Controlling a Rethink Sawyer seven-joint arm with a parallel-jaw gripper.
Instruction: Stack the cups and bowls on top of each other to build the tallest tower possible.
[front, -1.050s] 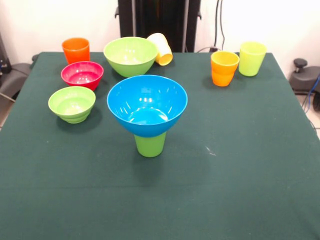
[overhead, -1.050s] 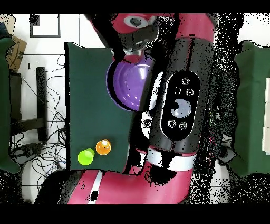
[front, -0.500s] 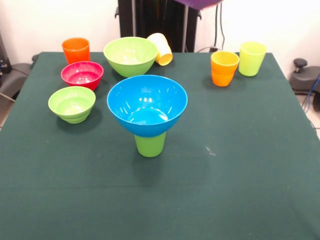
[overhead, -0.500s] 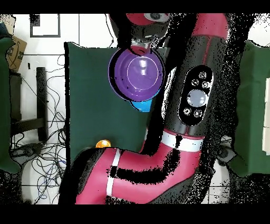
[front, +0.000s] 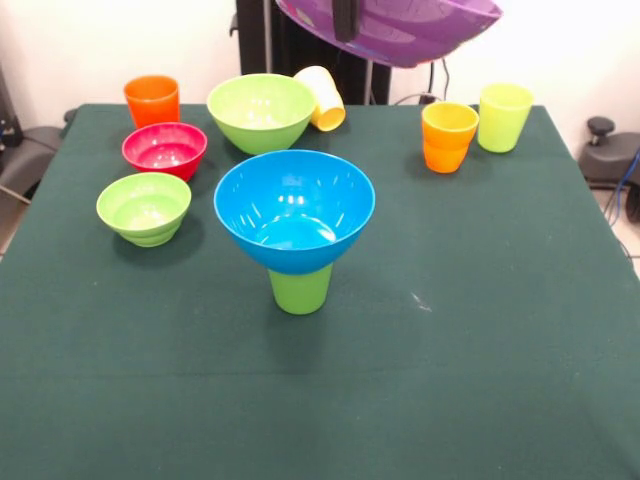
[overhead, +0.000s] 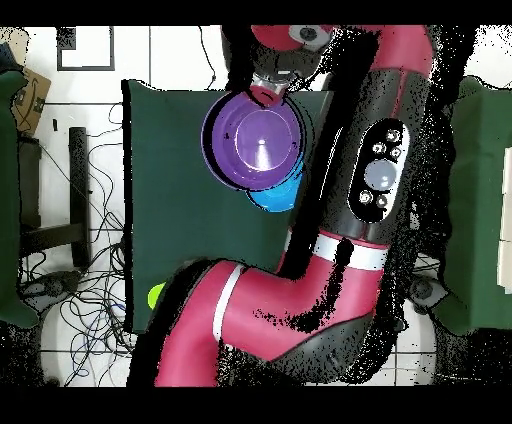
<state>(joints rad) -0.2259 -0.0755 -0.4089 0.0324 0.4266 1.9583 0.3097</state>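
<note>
A tower stands mid-table: the large blue bowl (front: 294, 210) sits upright on an upright green cup (front: 300, 288). My gripper (front: 345, 20) is shut on the rim of the wide purple bowl (front: 400, 30) and holds it tilted, high above the table's far side. In the overhead view the gripper (overhead: 267, 92) holds the purple bowl (overhead: 252, 140) partly over the blue bowl (overhead: 283, 197), whose edge shows below it.
On the left stand an orange cup (front: 152, 100), a small red bowl (front: 164, 148) and a small lime bowl (front: 144, 206). The large lime bowl (front: 261, 110) has a pale yellow cup (front: 322, 97) lying beside it. On the right stand an orange-yellow cup (front: 448, 136) and a yellow-green cup (front: 503, 116).
The purple bowl has come into the front view at the top. In the overhead view the arm has swung and the blue bowl now shows under the purple bowl's edge.
</note>
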